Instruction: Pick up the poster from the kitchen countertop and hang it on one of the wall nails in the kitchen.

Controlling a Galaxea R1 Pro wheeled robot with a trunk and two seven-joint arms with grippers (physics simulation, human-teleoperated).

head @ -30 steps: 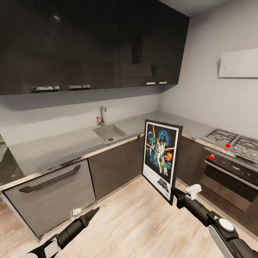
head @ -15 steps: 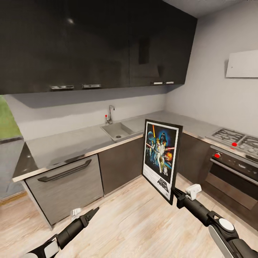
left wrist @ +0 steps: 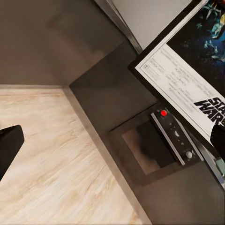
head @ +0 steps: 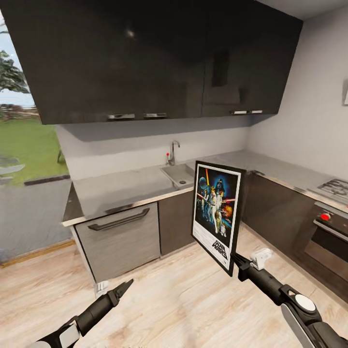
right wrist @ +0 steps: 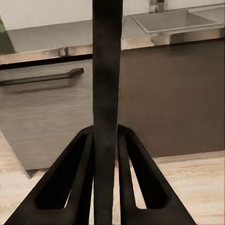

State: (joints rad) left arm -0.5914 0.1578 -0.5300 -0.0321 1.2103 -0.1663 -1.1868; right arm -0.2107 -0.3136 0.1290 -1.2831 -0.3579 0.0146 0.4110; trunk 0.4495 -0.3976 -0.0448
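The poster (head: 216,212) stands upright in the air over the floor, in front of the cabinets, with its Star Wars picture facing me. My right gripper (head: 238,263) is shut on its lower right corner. The right wrist view has the poster's black edge (right wrist: 107,70) running between the two closed fingers (right wrist: 82,159). My left gripper (head: 126,284) hangs low at the left above the floor, open and holding nothing. Its wrist view catches the poster's lower part (left wrist: 187,61). The pale grey countertop (head: 121,186) runs behind along the wall. The wall nails are out of view.
A sink (head: 179,174) with a tap sits in the countertop. Below are a dishwasher front (head: 121,237) and dark cabinets; an oven (head: 328,241) and hob (head: 336,186) stand at the right. Dark upper cabinets (head: 159,63) hang overhead. A window (head: 29,159) onto lawn is at the left. Wooden floor (head: 179,299) lies ahead.
The camera has turned left: the kitchen has slid right in the picture and the window has come into view. The poster and both arms keep their places in the frame.
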